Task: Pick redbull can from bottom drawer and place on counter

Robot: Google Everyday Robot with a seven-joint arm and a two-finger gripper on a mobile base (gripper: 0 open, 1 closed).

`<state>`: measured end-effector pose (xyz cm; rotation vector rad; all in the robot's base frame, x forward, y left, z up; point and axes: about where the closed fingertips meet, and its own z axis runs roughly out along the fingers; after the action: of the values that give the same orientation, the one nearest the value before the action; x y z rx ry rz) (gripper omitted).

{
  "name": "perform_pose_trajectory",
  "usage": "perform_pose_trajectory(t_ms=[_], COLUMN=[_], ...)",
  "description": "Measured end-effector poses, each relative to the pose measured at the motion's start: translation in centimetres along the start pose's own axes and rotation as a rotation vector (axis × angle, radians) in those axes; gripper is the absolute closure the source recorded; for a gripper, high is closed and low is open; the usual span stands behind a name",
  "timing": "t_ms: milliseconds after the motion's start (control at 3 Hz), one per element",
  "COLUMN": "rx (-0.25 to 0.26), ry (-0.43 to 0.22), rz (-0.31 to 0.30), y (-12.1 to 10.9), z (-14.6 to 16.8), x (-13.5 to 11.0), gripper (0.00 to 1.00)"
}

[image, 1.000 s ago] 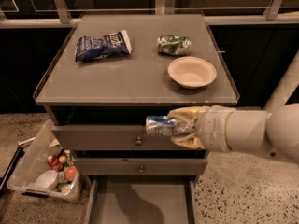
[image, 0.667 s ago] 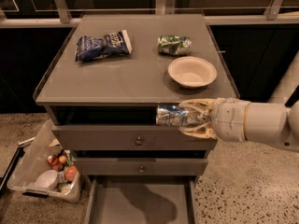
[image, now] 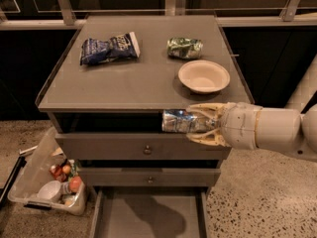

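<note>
My gripper (image: 190, 123) comes in from the right and is shut on the redbull can (image: 177, 121), a slim silver-and-blue can held lying sideways. The can hangs in the air in front of the counter's front edge, at about the height of that edge, right of centre. The counter (image: 138, 81) is the grey slab with a thin raised rim on top of the cabinet. Far below, the bottom drawer (image: 148, 214) is pulled out, and only a shadow falls on its plain grey floor.
On the counter lie a dark-blue snack bag (image: 109, 47) at the back left, a green-and-silver can (image: 184, 47) at the back right, and a beige bowl (image: 203, 76) near the front right. A clear bin (image: 47, 185) of odds and ends stands on the floor left of the cabinet.
My gripper has lifted the can up and a little to the right, from the level of the upper drawer front to the counter's front edge.
</note>
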<state>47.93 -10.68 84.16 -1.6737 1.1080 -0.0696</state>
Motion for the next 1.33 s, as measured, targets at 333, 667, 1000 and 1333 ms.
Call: perform_pose_trajectory(t_ms=[333,667,1000,1333], rx=[0.013,-0.010,-0.054,-0.096], ry=[-0.011,-0.050,-0.128,-0.191], rz=[-0.037,-0.090,-0.102,-0.076], y=[-2.5,-6.2,-8.9,-11.0], z=[1.1,3.8,7.5,10.8], x=[-0.4,-1.6,-2.9,-3.7], gripper=[1.00,1.00,1.00,1.00])
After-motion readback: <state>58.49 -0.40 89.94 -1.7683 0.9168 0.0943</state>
